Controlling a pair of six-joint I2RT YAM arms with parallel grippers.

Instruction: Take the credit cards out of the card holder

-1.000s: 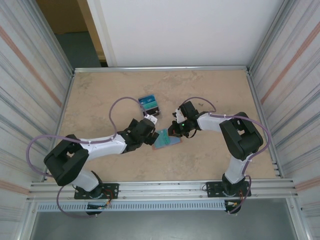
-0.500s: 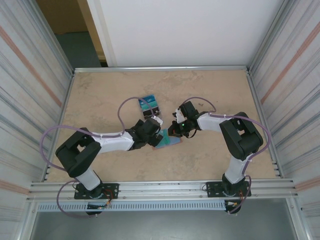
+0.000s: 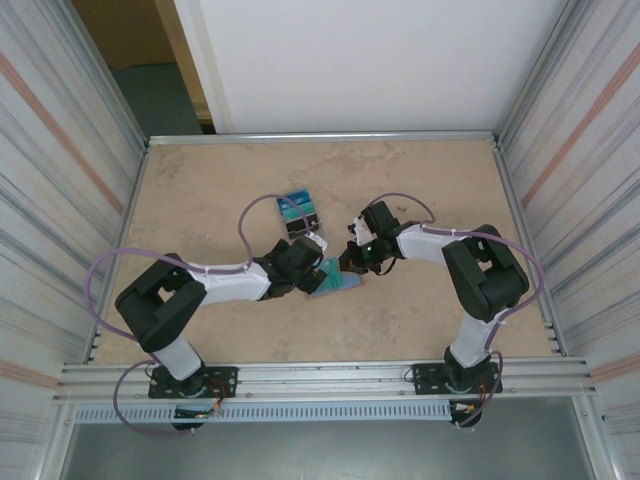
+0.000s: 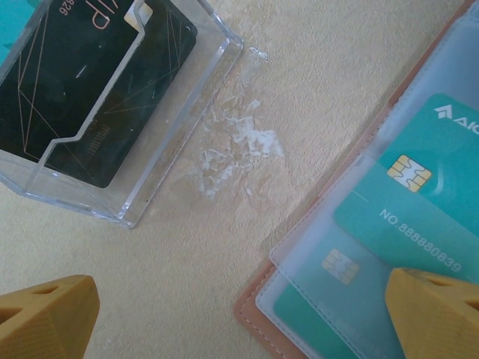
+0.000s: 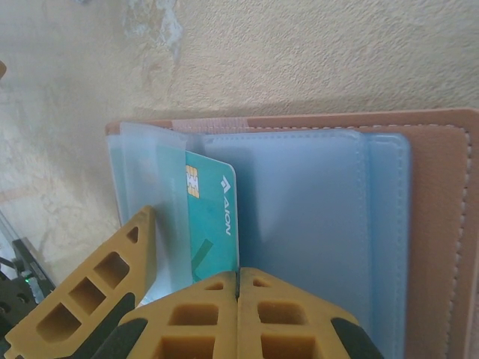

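Observation:
The card holder [image 3: 335, 282] lies open on the table between the arms, salmon-pink [image 4: 258, 318] with a light blue lining [image 5: 299, 224]. Teal credit cards [image 4: 426, 217] sit in its clear sleeves. One teal card [image 5: 213, 217] shows bare beside the lining. My right gripper [image 5: 238, 295] is shut, its tips down on the lining at that card's edge; I cannot tell whether it pinches the card. My left gripper [image 4: 243, 318] hangs open over the holder's corner, one finger [image 4: 441, 310] above the sleeved cards and the other [image 4: 45, 318] over bare table.
A clear plastic stand [image 4: 97, 97] holding a dark card is just beyond the holder [image 3: 298, 212]. Corrugated walls close in the table on the left and right, and a metal rail runs along the near edge.
My left arm has swung right and brought its open gripper over the holder's left side. The right gripper has stayed shut in place.

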